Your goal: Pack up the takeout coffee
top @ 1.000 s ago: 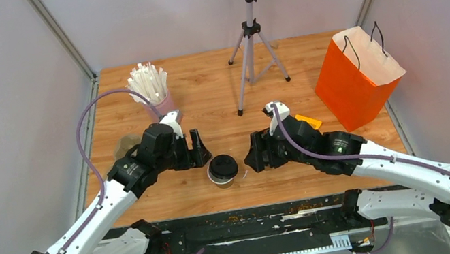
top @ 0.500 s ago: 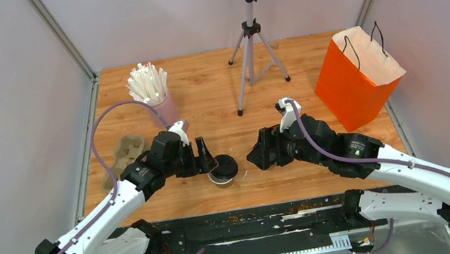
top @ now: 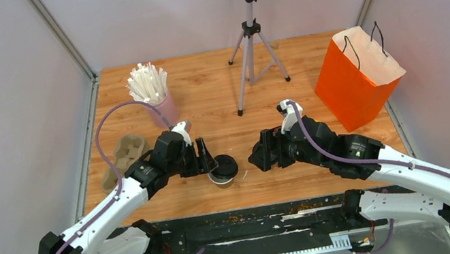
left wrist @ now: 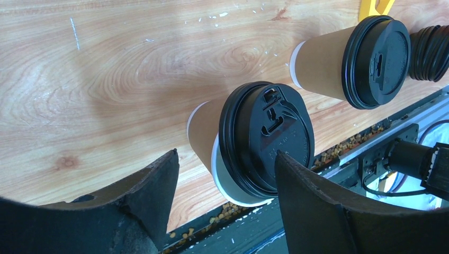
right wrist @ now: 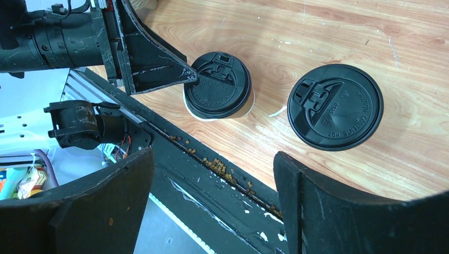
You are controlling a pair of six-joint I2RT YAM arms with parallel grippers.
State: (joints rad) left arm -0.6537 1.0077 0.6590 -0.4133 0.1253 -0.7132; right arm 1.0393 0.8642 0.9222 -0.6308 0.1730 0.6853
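near the takeout coffee (left wrist: 249, 151) stands a second lidded cup (left wrist: 349, 61), apart.

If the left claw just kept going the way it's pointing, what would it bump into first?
Most likely the nearer coffee cup with its black lid, which sits right ahead between the open jaws of the left gripper. A second lidded cup stands farther on.

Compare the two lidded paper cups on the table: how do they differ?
The cup at the left end effector wears its lid askew, a white rim showing beneath; on the other cup the lid sits flush. The first cup stands right before the open left end effector; the other cup stands free beyond. Both are kraft-brown, upright, black-lidded.
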